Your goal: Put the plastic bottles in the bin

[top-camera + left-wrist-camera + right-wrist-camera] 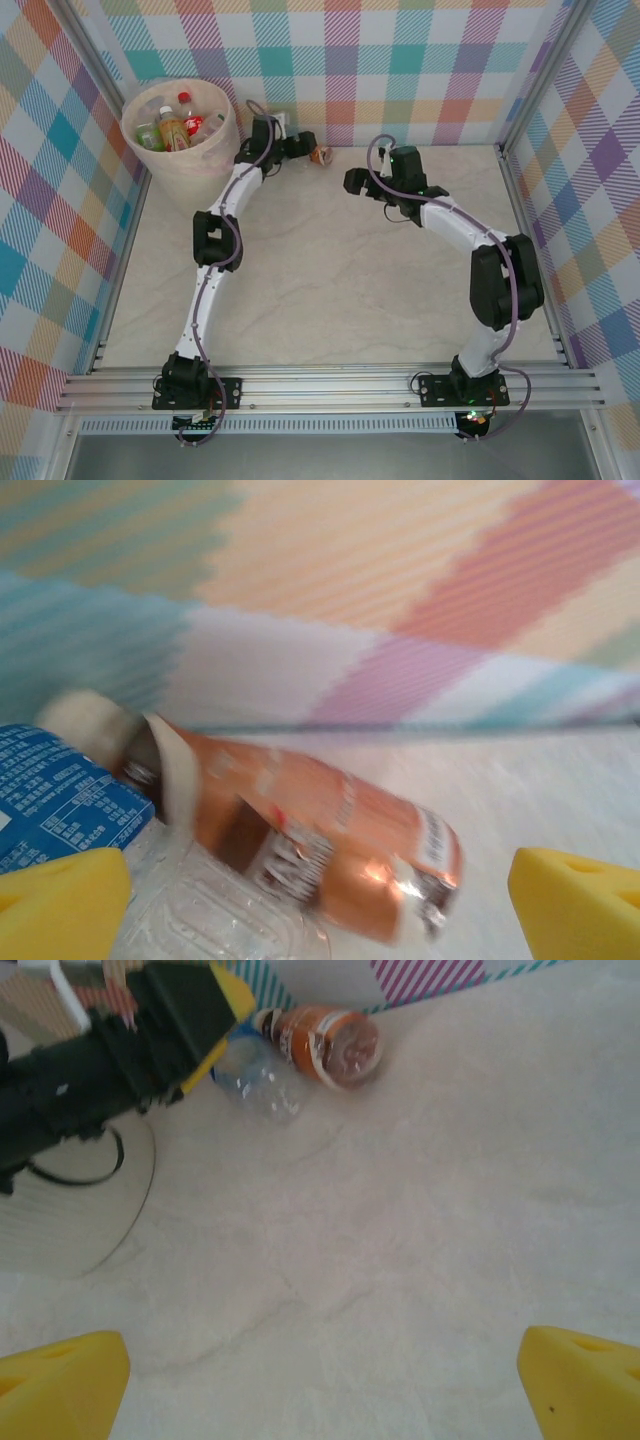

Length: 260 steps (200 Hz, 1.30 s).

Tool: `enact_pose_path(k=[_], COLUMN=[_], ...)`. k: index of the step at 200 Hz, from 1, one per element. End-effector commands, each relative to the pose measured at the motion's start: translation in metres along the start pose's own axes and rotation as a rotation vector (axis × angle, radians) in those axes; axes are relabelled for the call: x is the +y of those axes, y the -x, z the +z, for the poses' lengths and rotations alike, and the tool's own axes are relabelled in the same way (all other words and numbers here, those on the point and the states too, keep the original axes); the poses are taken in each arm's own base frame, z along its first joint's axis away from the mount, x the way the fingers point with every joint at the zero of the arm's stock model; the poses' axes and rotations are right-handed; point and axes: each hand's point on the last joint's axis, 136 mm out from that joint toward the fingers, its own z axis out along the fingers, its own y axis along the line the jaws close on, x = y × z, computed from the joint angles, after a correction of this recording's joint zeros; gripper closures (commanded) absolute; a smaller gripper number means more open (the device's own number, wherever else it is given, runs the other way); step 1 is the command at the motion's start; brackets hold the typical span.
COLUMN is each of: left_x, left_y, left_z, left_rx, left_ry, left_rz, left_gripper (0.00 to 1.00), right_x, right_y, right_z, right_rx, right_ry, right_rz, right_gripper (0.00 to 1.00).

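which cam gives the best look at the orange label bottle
Left wrist: the orange-label bottle lies close up on its side. Right wrist shows it small and far off; top external, a speck beside the left gripper.

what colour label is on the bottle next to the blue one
Orange; the bottle shows best in the left wrist view.

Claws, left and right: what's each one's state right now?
Left claw: open, holding nothing, orange-labelled bottle lying just ahead.
Right claw: open, empty, over the table.
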Motion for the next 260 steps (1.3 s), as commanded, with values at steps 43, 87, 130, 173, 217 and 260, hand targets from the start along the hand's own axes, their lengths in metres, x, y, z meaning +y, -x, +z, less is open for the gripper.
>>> enact_pose_path(k=[43, 87, 130, 173, 217, 260], left_x=[-0.083, -0.043, -0.023, -0.022, -0.025, -0.022], left_y=[-0.031, -0.042, -0.068, -0.078, -0.092, -0.132], left_z=[-0.057, -0.070, -0.063, -0.056, -0.043, -0.034], left_rx=[0.154, 0.149, 0.161, 0.172, 0.228, 0.395], left_ry=[-0.083, 0.144, 0.210, 0.196, 0.191, 0.304], left_rz=[0.023, -0.209, -0.397, -0.484, -0.456, -0.245], left_gripper=[0.00, 0.00, 0.00, 0.00, 0.00, 0.00], right_x=[-0.021, -0.034, -0.005, 0.029, 0.064, 0.047], right_y=[0.042, 0.044, 0.009, -0.006, -0.006, -0.005], right_z=[0.053, 0.111, 0.148, 0.142, 0.099, 0.067], right_rx=[-0.051, -0.019, 0.169, 0.255, 0.222, 0.098], right_ry=[0.006, 0.037, 0.272, 0.510, 0.701, 0.576], right_rz=[0.065, 0.113, 0.239, 0.345, 0.271, 0.268], right_gripper=[0.00, 0.00, 0.09, 0.18, 0.18, 0.10])
